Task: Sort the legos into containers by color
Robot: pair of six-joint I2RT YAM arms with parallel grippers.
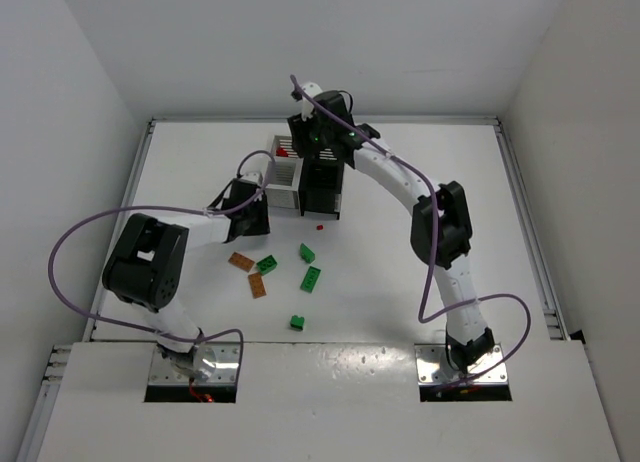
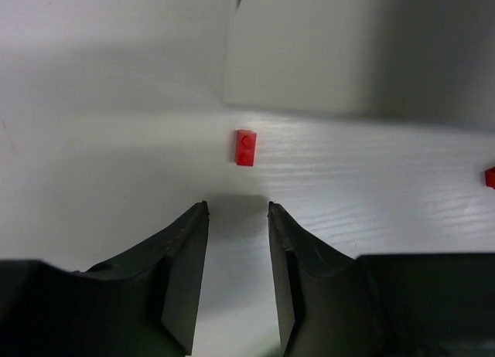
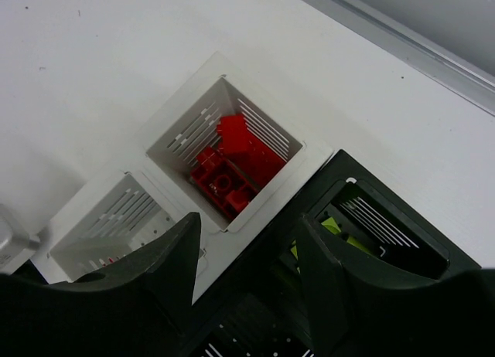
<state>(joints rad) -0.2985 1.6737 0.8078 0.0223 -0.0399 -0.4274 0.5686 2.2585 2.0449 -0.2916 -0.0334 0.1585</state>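
My left gripper is open and empty, low over the table, with a small red lego just ahead of its fingertips, beside a white container wall. Another red piece shows at the right edge. In the top view the left gripper sits by the near white container. My right gripper is open and empty above the containers. Below it, one white container holds red legos, and a black container holds yellow-green legos.
Loose on the table in front of the containers lie two orange-brown legos, several green legos and a tiny red stud. A second white container sits in front of the red one. A raised rail borders the table.
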